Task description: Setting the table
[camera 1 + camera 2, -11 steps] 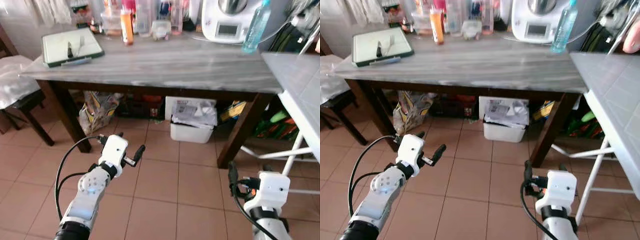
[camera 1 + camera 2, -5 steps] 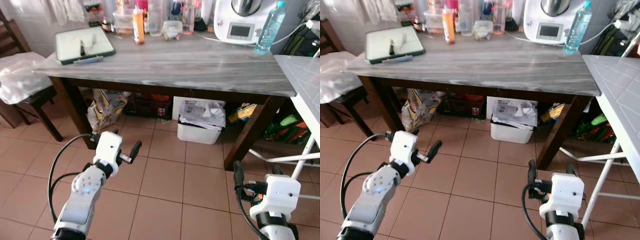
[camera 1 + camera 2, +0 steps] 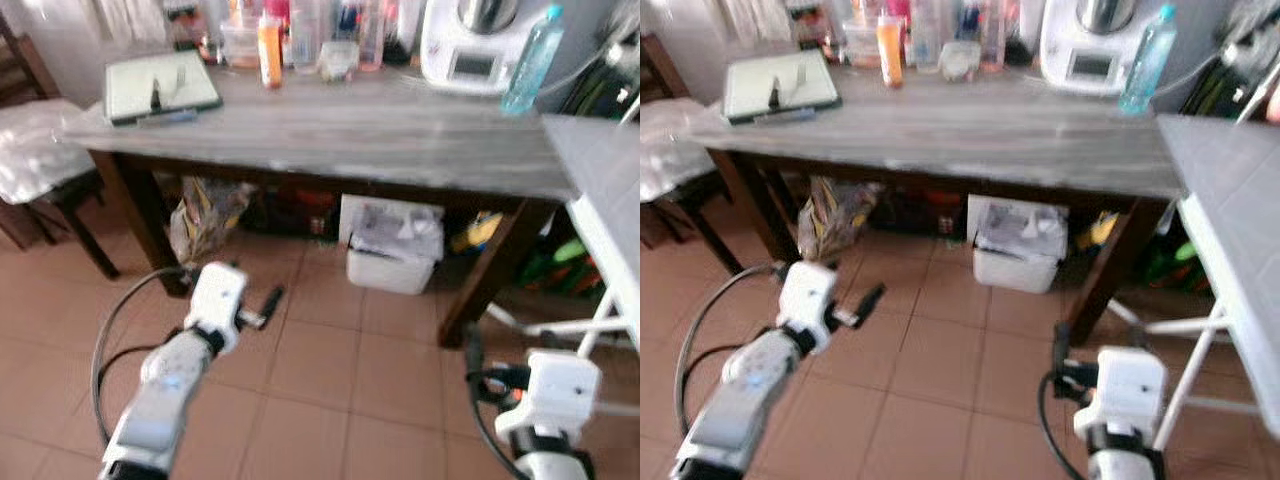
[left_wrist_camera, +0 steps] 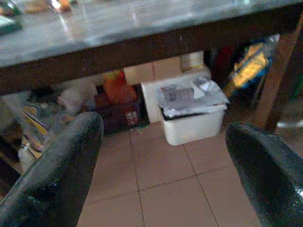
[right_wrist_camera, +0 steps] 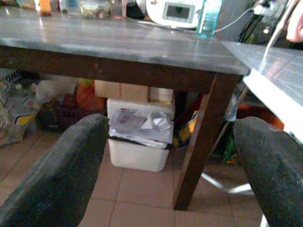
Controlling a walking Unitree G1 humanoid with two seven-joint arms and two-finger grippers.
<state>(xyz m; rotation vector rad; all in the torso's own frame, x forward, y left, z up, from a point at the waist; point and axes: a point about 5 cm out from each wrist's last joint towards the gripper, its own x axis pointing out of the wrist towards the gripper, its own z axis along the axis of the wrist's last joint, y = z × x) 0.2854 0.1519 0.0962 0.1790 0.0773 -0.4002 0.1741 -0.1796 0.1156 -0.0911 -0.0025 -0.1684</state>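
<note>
A grey wooden table (image 3: 330,125) stands ahead of me. At its far left corner lies a green-rimmed tray (image 3: 130,85) with a fork (image 3: 180,78) and a dark-handled knife (image 3: 154,95) on it. My left gripper (image 3: 245,290) hangs at about table-top height over the tiled floor, well short of the table, open and holding nothing. In the left wrist view its fingers (image 4: 57,175) stand wide apart. My right gripper (image 3: 505,350) is a little above table-top height, short of the table, open and holding nothing, with its fingers (image 5: 61,175) spread in the right wrist view.
Along the table's back edge stand an orange bottle (image 3: 269,42), jars, a white appliance (image 3: 470,45) and a blue water bottle (image 3: 525,65). A white bin (image 3: 395,255) and bags sit under the table. A chair (image 3: 40,170) is at left, a white folding table (image 3: 600,190) at right.
The whole picture has shifted a little and gone blurred, so the camera is moving. Both grippers stay at about table-top height or just above, and open, holding nothing.
</note>
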